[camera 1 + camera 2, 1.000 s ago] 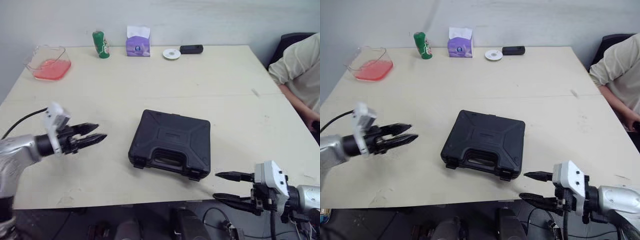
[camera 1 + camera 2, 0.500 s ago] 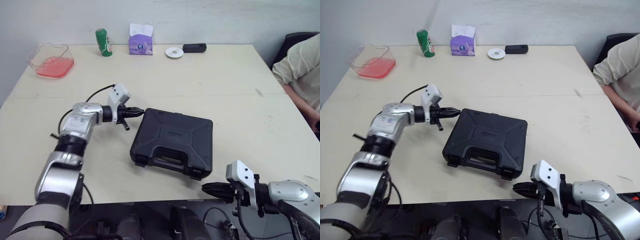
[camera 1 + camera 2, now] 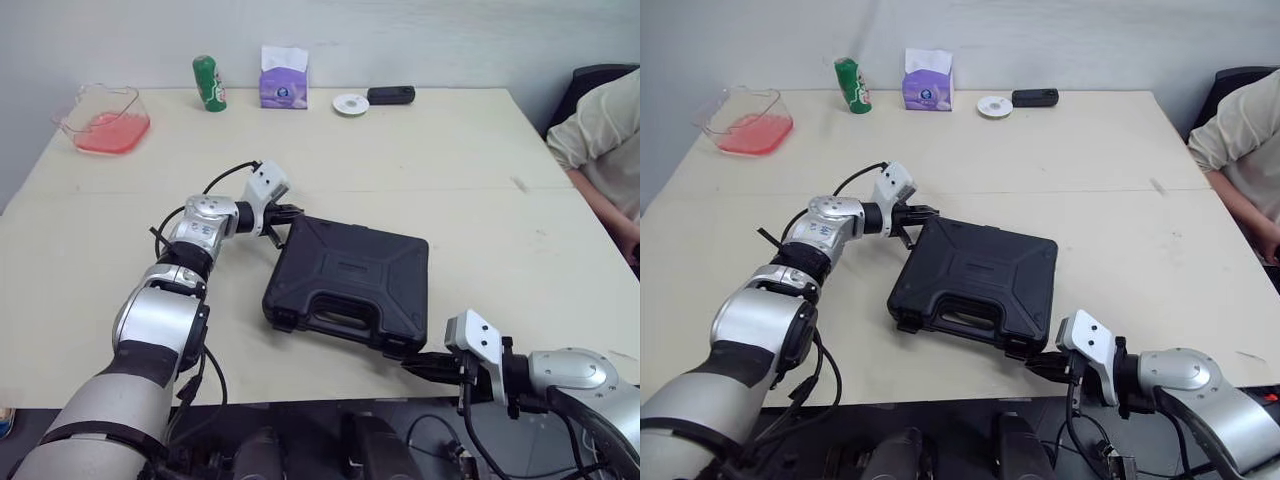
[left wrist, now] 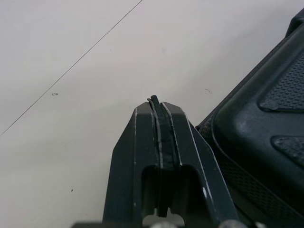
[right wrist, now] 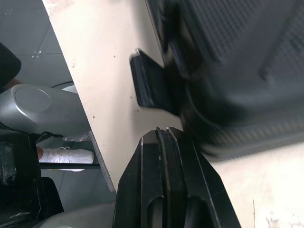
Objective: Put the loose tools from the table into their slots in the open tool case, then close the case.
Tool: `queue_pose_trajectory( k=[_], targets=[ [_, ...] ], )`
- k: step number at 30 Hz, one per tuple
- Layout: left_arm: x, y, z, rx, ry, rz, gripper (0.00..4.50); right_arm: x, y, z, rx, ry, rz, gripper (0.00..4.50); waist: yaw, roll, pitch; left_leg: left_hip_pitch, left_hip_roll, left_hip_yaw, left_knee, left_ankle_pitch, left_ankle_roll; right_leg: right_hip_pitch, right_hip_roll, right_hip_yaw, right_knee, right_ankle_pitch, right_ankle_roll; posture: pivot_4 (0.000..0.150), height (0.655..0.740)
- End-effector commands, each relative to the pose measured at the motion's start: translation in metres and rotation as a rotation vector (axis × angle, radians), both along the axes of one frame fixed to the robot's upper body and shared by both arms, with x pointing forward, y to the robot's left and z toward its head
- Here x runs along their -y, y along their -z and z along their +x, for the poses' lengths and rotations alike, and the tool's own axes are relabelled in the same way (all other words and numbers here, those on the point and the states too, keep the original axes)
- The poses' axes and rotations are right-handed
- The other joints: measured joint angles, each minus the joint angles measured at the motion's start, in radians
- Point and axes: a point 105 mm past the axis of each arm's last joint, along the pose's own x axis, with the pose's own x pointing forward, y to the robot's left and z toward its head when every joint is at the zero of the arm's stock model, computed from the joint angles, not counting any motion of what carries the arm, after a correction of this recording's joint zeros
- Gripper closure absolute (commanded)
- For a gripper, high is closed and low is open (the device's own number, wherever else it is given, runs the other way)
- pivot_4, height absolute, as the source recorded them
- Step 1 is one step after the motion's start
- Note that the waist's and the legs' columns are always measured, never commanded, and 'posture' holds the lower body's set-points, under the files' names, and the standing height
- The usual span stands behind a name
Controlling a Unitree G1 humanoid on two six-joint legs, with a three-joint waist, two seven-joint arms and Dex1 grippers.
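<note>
The black tool case (image 3: 350, 285) lies lid shut near the front edge of the table (image 3: 480, 180) — the closing stage, by the look of it. The left gripper (image 3: 289, 214), fingers pressed together and empty, meets the case's far left corner, likely bracing it. The right gripper (image 3: 418, 364), equally pinched, sits by a front latch (image 5: 149, 88), probably to snap it. A clear tub (image 3: 103, 118) at the far corner holds something red.

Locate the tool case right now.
In the head views the closed tool case lies centred on the table toward its near edge, left gripper at its far-left corner, right gripper at its near-right corner.
</note>
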Motion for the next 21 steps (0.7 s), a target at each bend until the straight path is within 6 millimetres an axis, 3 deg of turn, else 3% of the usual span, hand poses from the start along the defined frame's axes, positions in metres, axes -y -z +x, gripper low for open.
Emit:
queue_pose_trajectory(
  k=[1, 5, 9, 15, 21],
  targets=[
    [0.006, -0.007, -0.013, -0.004, 0.158, -0.006, 4.44, 0.014, -0.022, 0.016, 0.088, 0.046, -0.01, 4.5, 0.0, 0.0, 0.0, -0.002, 0.0, 0.0, 0.001, 0.0, 0.0, -0.002, 0.0, 0.0, 0.001, 0.0, 0.0, 0.15, 0.74],
    [-0.006, -0.001, -0.036, -0.063, 0.325, -0.009, 4.44, 0.033, -0.025, 0.019, 0.086, 0.07, -0.067, 4.5, 0.0, 0.0, 0.0, -0.008, -0.001, 0.002, 0.003, 0.0, 0.001, -0.01, 0.0, 0.001, 0.003, 0.001, 0.001, 0.15, 0.74],
    [-0.021, 0.001, -0.045, -0.09, 0.36, -0.007, 4.44, 0.043, -0.021, 0.005, -0.012, 0.053, -0.085, 4.5, 0.001, 0.0, 0.0, -0.008, 0.0, 0.003, 0.003, 0.0, 0.0, -0.01, 0.001, 0.0, 0.003, 0.001, 0.001, 0.15, 0.74],
    [-0.025, -0.007, -0.04, -0.073, 0.304, -0.031, 4.44, 0.062, -0.015, 0.0, -0.051, 0.107, -0.145, 4.5, 0.001, 0.0, 0.0, -0.008, -0.001, 0.001, 0.004, 0.0, 0.001, -0.01, 0.0, 0.002, 0.005, 0.001, 0.001, 0.15, 0.74],
    [-0.002, -0.016, -0.023, -0.034, 0.216, -0.04, 4.44, 0.084, -0.013, 0.013, -0.045, 0.179, -0.207, 4.5, 0.002, 0.0, 0.0, -0.008, -0.001, 0.001, 0.005, 0.0, 0.001, -0.01, 0.0, 0.002, 0.006, 0.001, 0.001, 0.15, 0.74]
  ],
)
